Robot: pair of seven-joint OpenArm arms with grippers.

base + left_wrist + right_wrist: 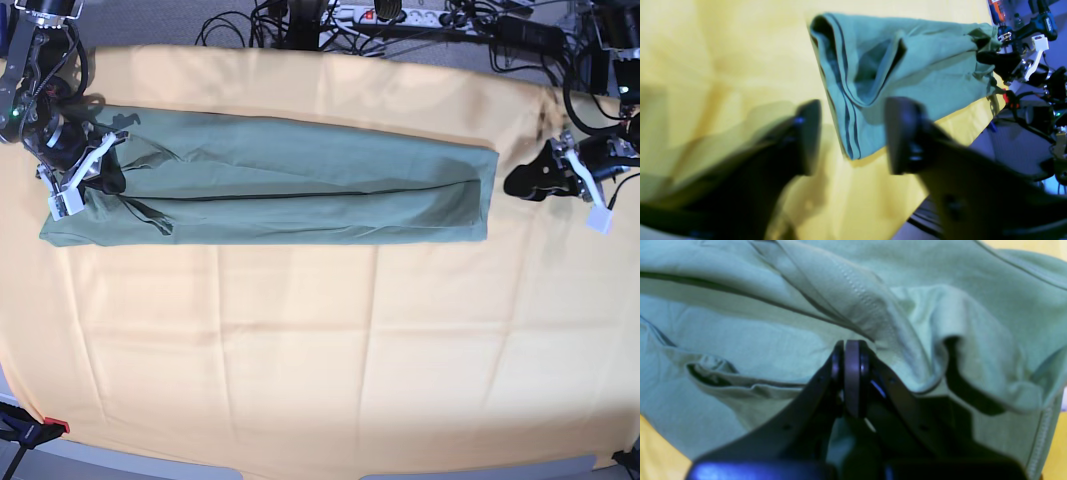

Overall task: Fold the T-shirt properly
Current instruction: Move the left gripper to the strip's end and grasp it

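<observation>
T-shirt (290, 180) lies as a long band, upper frame, on orange cloth (330, 340). My left gripper (522, 182): jaws wide, empty. Right gripper (851, 373): pinched on the shirt's far end. Next: crosswise fold, both ends gripped.

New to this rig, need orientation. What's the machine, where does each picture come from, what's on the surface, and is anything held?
It is a two-armed robot. One picture looks down from above; the other two come from cameras on each wrist. A large orange-yellow cloth covers the surface. On it lies a sage-green cotton T-shirt, folded into a long band. The right pincer, at the left in the overhead view, is shut on the shirt's fabric at one end. The left pincer is open and empty, just off the other end.
</observation>
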